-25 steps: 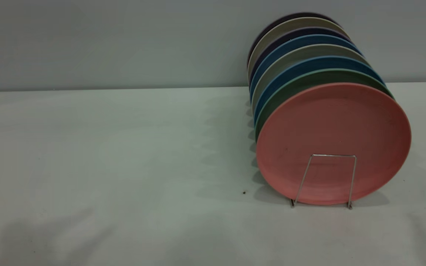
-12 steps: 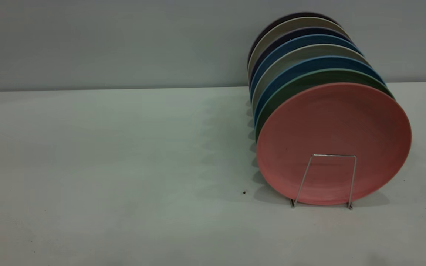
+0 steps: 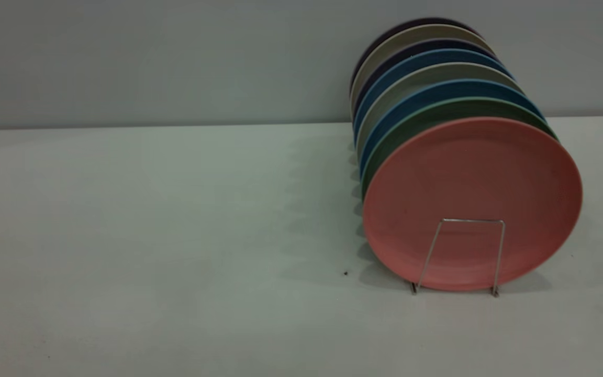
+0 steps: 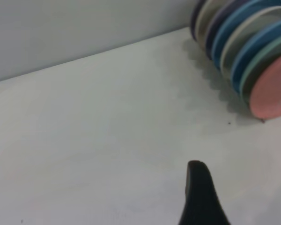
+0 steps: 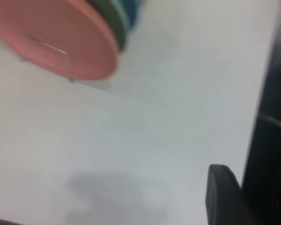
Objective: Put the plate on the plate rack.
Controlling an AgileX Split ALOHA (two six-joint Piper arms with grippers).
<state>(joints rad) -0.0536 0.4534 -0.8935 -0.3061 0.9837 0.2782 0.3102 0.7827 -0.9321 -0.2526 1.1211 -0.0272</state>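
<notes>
- Salmon-pink, the plate (image 3: 471,201) stands upright at the front of the plate rack (image 3: 461,256), just ahead of the teal-green plate (image 3: 385,152), with the blue plates (image 3: 380,94) behind. A second ago arm shadows lay on the bench (image 3: 176,235) left of the rack; now they are gone, so I judge the placing done and both arms withdrawn.
- Left wrist view: the left end effector (image 4: 201,197) shows one dark finger, well apart from the rack; open or closed, I cannot tell.
- Right wrist view: the right end effector (image 5: 222,194), also well clear of the rack, is likewise unreadable.
</notes>
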